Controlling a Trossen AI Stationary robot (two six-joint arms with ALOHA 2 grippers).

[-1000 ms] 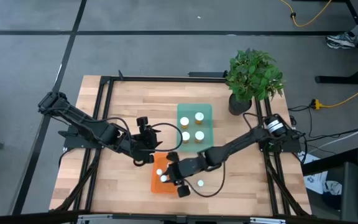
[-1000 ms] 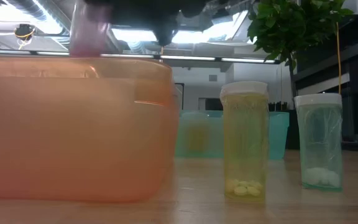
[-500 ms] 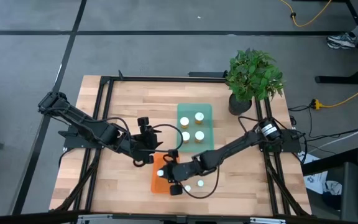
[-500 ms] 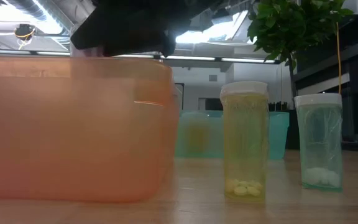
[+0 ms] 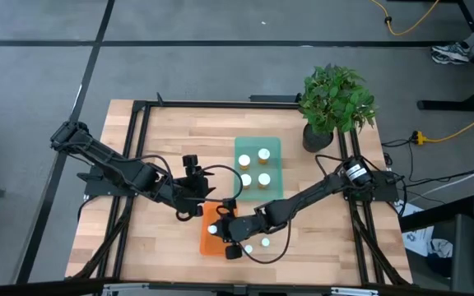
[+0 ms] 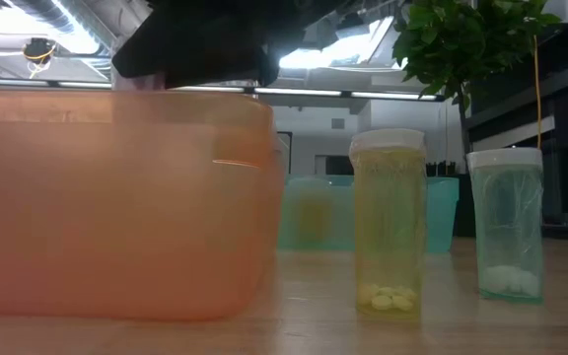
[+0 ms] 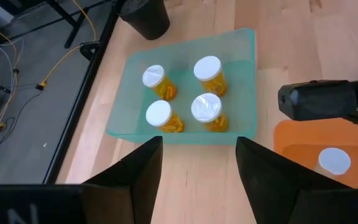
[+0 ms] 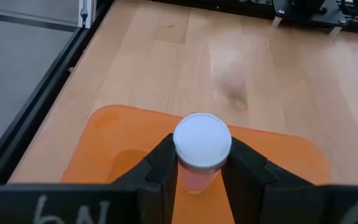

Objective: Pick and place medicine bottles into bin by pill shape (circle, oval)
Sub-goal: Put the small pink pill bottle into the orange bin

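Note:
My right gripper (image 8: 202, 177) is shut on a small white-capped bottle (image 8: 202, 142) over the orange tray (image 5: 215, 233); it also shows in the high view (image 5: 223, 229). My left gripper (image 7: 199, 168) is open and empty, beside the orange tray's far left corner (image 5: 194, 196). The green tray (image 7: 185, 93) holds several white-capped orange bottles, standing upright. Two bottles (image 6: 388, 227) (image 6: 506, 222) stand on the table to the right of the orange tray (image 6: 116, 197). A white cap (image 7: 334, 160) shows over the orange tray in the left wrist view. My right gripper pinches the bottle's body just under its white cap (image 8: 197, 174) between its two fingers (image 8: 160, 171), one on each side. The fingers slant down from the table's right side. The bottle stays upright over the orange tray; whether its bottom touches the tray floor does not show.
A potted plant (image 5: 336, 103) stands at the table's far right corner. A black frame (image 5: 138, 107) runs round the wooden tabletop. The two arms' grippers are close together at the orange tray. Bare wood lies at the far left (image 5: 179, 136).
My right gripper has carried the bottle toward the table's left edge, farther in over the orange tray, and a little lower, then kept still. It has stayed shut on the bottle, which remains upright.

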